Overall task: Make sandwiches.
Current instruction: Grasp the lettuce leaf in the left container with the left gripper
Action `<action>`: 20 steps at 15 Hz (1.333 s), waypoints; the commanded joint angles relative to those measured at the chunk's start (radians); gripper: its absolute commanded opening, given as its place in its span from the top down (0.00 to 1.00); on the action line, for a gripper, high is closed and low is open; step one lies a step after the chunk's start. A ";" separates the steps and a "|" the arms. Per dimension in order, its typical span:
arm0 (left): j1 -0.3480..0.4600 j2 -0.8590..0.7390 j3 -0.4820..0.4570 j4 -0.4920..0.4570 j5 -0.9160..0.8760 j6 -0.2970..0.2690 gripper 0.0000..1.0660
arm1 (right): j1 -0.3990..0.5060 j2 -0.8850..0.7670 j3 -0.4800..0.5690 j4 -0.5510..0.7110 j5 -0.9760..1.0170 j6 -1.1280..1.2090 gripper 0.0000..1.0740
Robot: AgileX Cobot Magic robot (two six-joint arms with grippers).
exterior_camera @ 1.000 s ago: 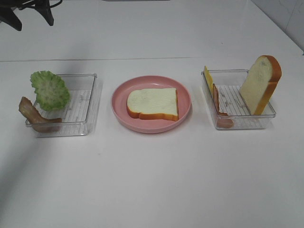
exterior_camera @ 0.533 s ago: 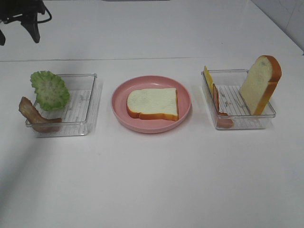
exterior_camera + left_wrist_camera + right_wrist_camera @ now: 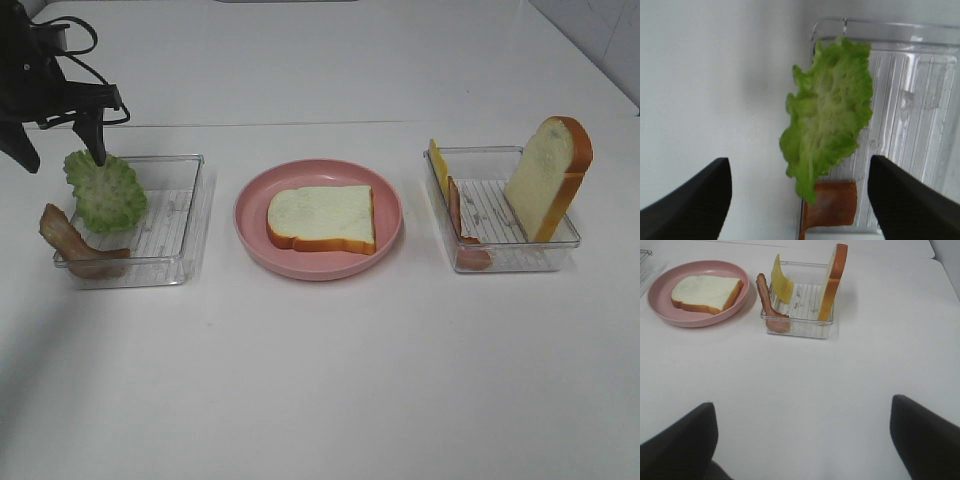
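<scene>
Centrally, bread slice (image 3: pixel 322 217) on pink plate (image 3: pixel 253 212).

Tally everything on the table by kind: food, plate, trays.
Bread: 2
Lettuce: 1
Bacon: 2
Cheese: 1
Plate: 1
Trays: 2
Total: 9

plate (image 3: pixel 250 232): set at centre, flat bread slice (image 3: pixel 322 218) laid on it | left tray (image 3: pixel 196 215): placed at plate's 9 o'clock, lettuce (image 3: pixel 105 190) leaned at its 10 o'clock edge, left bacon strip (image 3: pixel 70 242) draped at 8 | right tray (image 3: pixel 510 263): placed at plate's 3 o'clock, cheese (image 3: pixel 438 160) and right bacon strip (image 3: pixel 457 212) leaned at 9, upright bread slice (image 3: pixel 548 180) stood at 3
</scene>
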 commanded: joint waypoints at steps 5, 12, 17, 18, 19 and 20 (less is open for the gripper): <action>-0.003 0.054 -0.011 -0.019 -0.058 -0.002 0.41 | -0.008 -0.016 0.001 0.002 -0.008 -0.014 0.19; -0.003 0.058 -0.011 -0.021 -0.087 -0.002 0.55 | -0.008 -0.016 0.001 0.002 -0.008 -0.014 0.19; -0.003 0.066 -0.011 -0.021 -0.083 -0.002 0.58 | -0.008 -0.016 0.001 0.002 -0.008 -0.014 0.19; -0.003 0.066 -0.011 -0.021 -0.085 -0.002 0.62 | -0.008 -0.016 0.001 0.002 -0.008 -0.014 0.19; -0.003 0.062 -0.011 -0.021 -0.085 0.002 0.78 | -0.008 -0.016 0.001 0.002 -0.008 -0.014 0.19; -0.003 0.062 -0.011 -0.021 -0.086 0.002 0.85 | -0.008 -0.016 0.001 0.002 -0.008 -0.014 0.19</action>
